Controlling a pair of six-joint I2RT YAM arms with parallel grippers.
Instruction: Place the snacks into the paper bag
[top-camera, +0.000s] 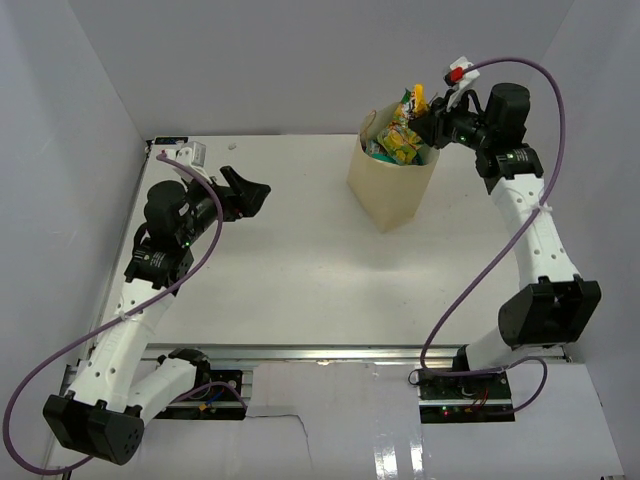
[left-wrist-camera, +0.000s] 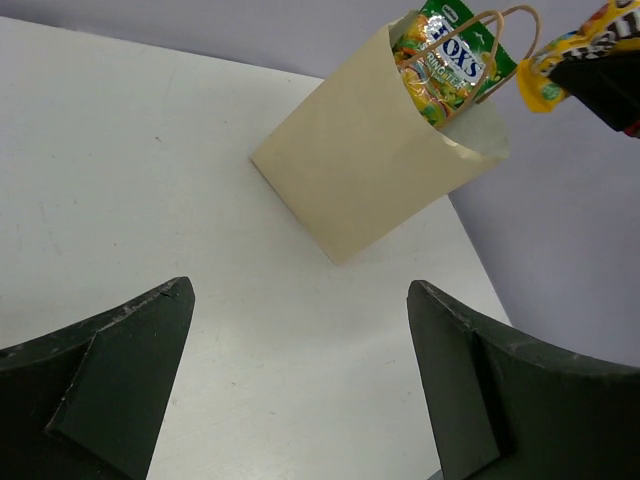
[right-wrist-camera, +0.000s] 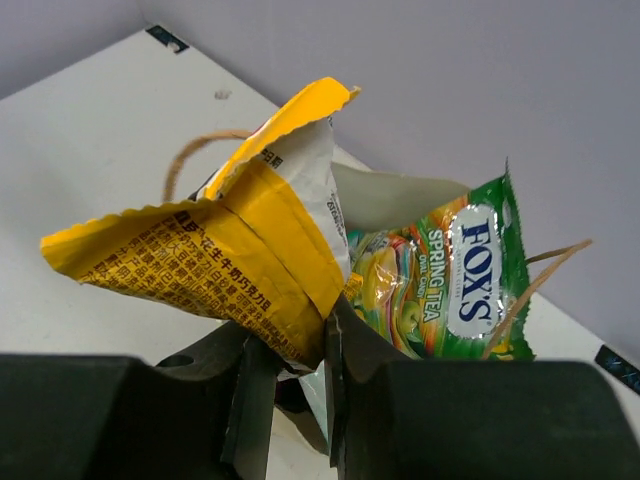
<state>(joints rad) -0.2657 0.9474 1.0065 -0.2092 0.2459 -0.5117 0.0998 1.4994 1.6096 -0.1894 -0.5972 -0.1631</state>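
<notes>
Over the white flat surface (top-camera: 300, 260), both my arms work from the near edge. The tall tan kraft paper bag (top-camera: 388, 195) stands upright at far right, mouth open. My left arm (top-camera: 175, 225) hangs over the left side, well apart from the bag. Left jaws are spread wide w/ nothing between them, facing the bag. My right arm (top-camera: 530, 225) reaches to the bag's far rim. In the bag, poking up past the rim, is a green-yellow crinkly packet (right-wrist-camera: 450, 280) w/ "FOX'S" lettering. Right jaws are narrow, pinched on a lower corner of a yellow crinkly packet (right-wrist-camera: 220, 250), which sits above the bag's mouth, just beside the green-yellow one. Thin twisted string handles (right-wrist-camera: 190, 145) rise at the bag's two sides.
</notes>
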